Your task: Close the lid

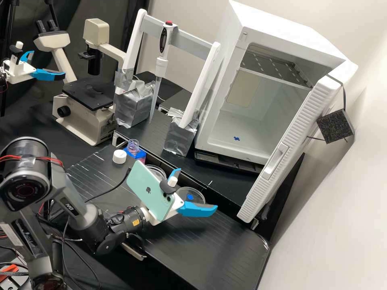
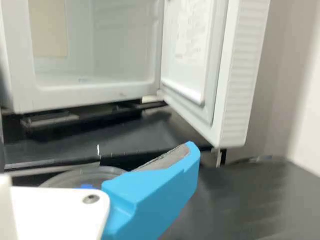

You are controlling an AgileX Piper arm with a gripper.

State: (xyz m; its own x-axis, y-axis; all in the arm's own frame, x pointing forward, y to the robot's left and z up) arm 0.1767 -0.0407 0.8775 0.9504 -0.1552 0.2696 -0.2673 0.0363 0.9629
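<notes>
- The white fridge (image 1: 278, 28) stands with its door (image 1: 292, 133) open.
- The hand (image 1: 197, 188) hangs above the bench (image 1: 201, 249), its blue fingers apart.
- A pale green phone (image 1: 147, 189) is mounted just behind them.
- A white cap (image 1: 119, 156) lies beside an open bottle (image 1: 133, 146).
- A pipette (image 1: 161, 64) hangs upright between two posts.

The desk (image 1: 225, 245) is looked down on at a slant from high up. From the wrist (image 1: 131, 219), the open white box (image 1: 278, 28) is faced up close. It is caught in both views.
</notes>
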